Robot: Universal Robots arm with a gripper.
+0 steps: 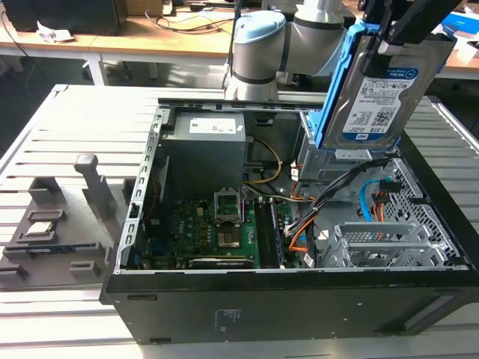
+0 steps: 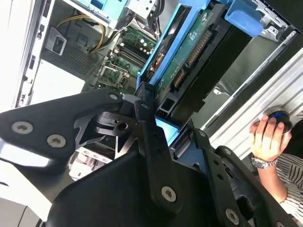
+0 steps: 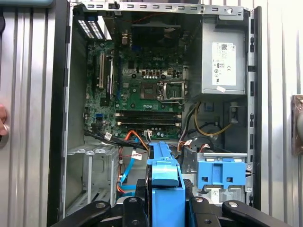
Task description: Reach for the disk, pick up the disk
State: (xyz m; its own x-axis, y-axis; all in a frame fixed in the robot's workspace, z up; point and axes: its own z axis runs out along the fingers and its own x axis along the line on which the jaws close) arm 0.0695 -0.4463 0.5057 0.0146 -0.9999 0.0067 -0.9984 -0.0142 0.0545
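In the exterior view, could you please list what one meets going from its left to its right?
Grey plastic fixture block on the slatted table → grey metal power supply box inside the open black computer case → silver-grey hard disk in its blue plastic rail frame, held up above the case by the tool.
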